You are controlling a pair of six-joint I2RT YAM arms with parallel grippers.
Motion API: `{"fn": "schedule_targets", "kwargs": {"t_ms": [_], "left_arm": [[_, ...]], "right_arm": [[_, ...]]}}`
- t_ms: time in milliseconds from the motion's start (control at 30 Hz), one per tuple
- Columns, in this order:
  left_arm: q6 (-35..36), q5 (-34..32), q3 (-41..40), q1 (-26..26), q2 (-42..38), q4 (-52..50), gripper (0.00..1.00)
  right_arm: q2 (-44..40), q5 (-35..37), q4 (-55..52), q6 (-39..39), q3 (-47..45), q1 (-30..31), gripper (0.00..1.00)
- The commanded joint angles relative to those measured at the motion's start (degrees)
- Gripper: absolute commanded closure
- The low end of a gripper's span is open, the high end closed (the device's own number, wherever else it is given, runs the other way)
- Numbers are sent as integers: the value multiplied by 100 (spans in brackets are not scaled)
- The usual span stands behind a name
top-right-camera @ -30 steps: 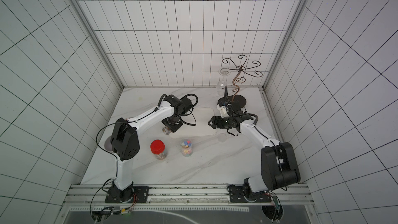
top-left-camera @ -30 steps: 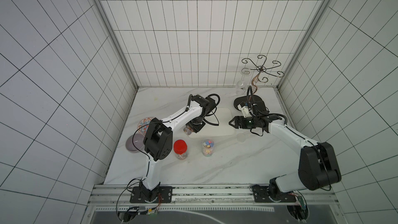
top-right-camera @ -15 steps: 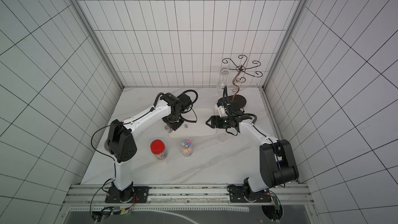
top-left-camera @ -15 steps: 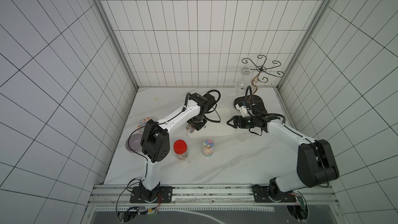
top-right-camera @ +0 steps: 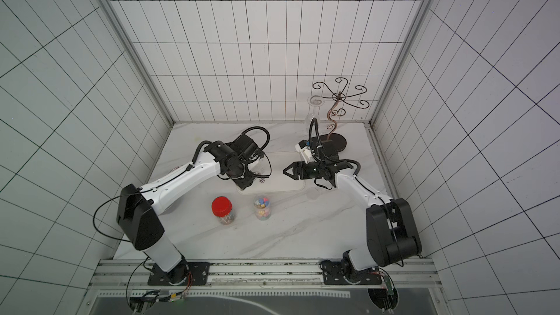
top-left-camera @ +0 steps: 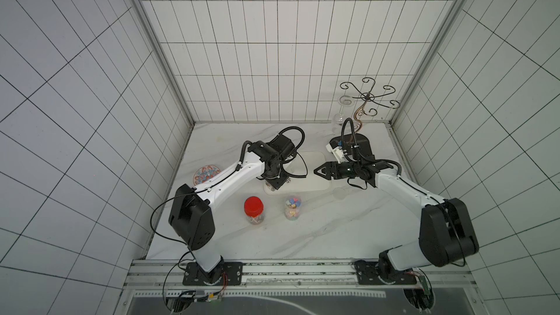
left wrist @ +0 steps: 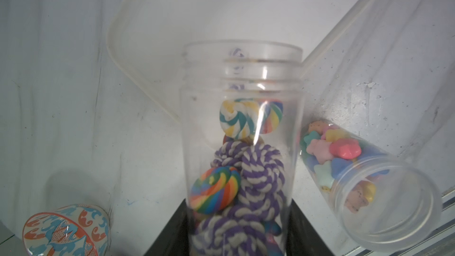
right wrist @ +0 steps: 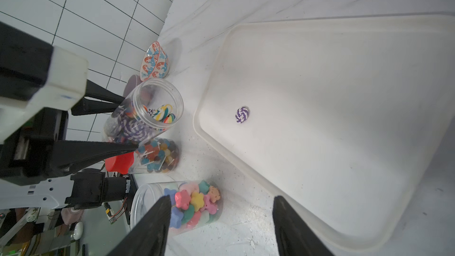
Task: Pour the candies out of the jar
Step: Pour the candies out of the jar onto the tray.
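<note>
Jar [right wrist: 145, 116] tilted beside tray [right wrist: 332, 156], red-lidded jar [right wrist: 157, 158] near

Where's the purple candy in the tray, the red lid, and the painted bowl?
purple candy [right wrist: 242, 115], right wrist view, middle of its swirl.
red lid [top-left-camera: 253, 206], a top view, centre of its top.
painted bowl [right wrist: 155, 61], right wrist view, its patterned side.

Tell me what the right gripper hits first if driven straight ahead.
Probably the white tray floor, near the lone purple swirl candy; the right gripper aims there, though depth is unclear.
</note>
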Motion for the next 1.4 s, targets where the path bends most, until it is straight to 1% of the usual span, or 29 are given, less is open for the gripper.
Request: {"fn": "schedule_targets", "kwargs": {"t_ms": [0,100,267,400,533,833,1367], "left_arm": [[187,428,-284,45,-512,1018,56],[184,549,-525,79,-685,1311,57],[255,571,-678,88,-687,1522,57],[272,648,-764,88,-720,1710,57],[264,705,-812,88,-792,1898,57],[219,948,-910,79,-955,2170,57],[230,966,-987,81,-1168,2269,57]], "right_arm": [[-2,-192,42,-41,727,196,33],[139,-47,-11,87,1054,421,31],[281,126,-16,310,1502,666,29],[374,216,-57,377,1770,717,29],[622,258,-329,303,2054,758,29],[865,338,-376,324,2242,833,29],[1163,671,-488,281,2219,853,29]]}}
